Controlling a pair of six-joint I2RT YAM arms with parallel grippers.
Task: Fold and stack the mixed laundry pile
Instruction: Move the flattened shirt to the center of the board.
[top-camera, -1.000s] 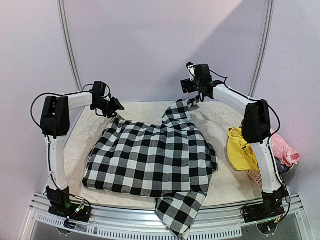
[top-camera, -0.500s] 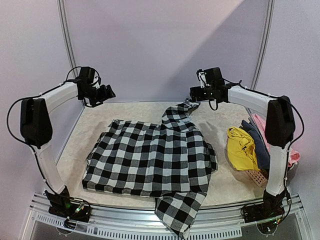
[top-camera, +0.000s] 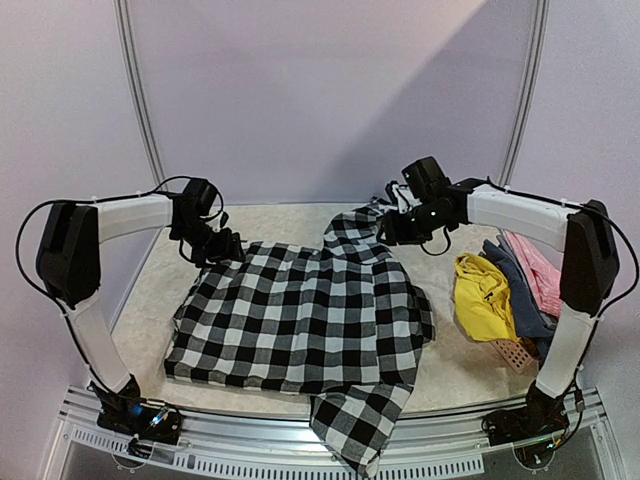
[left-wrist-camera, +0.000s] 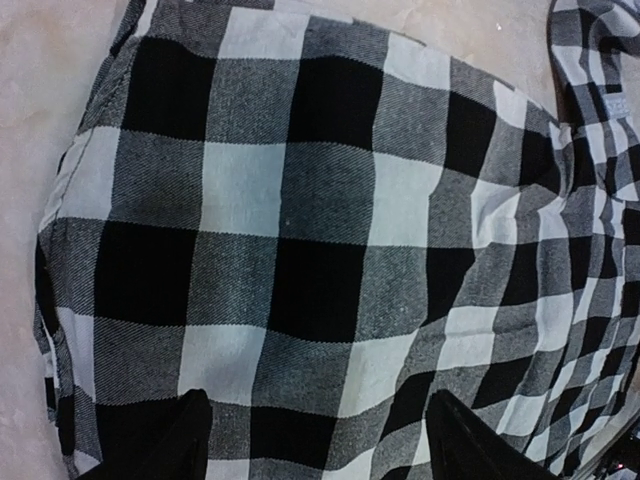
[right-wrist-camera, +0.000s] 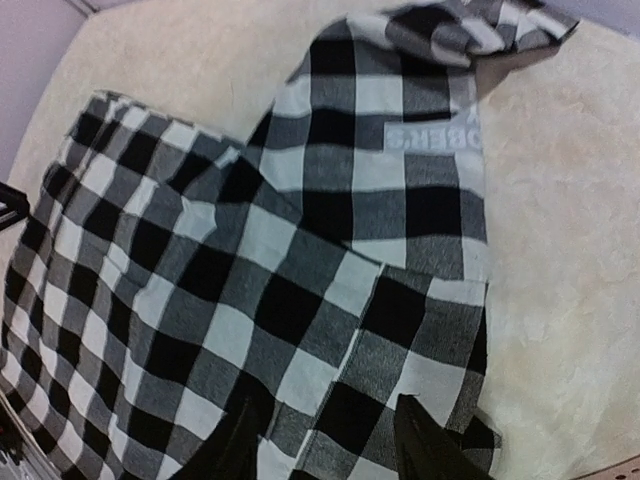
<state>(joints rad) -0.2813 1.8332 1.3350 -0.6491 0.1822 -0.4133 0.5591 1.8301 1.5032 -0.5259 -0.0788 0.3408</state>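
The black-and-white checked shirt (top-camera: 300, 320) lies spread flat on the table, one sleeve (top-camera: 355, 430) hanging over the near edge. My left gripper (top-camera: 222, 248) hovers open just over the shirt's far-left corner; its wrist view shows checked cloth (left-wrist-camera: 300, 200) beneath the spread jaws (left-wrist-camera: 320, 450). My right gripper (top-camera: 390, 225) is over the far sleeve. Its jaws (right-wrist-camera: 330, 450) stand apart above the cloth (right-wrist-camera: 250, 280), gripping nothing. The yellow (top-camera: 478, 295), blue-grey (top-camera: 515, 275) and pink (top-camera: 537, 262) garments lie heaped at the right.
A salmon perforated basket (top-camera: 510, 350) sits under the heap at the right edge. The beige table (top-camera: 160, 280) shows bare strips at the left and far right of the shirt. A wall stands close behind.
The left gripper rose away from the shirt's far-left corner, then came back down over it. The right gripper dropped lower and nearer over the far sleeve. The shirt has not moved.
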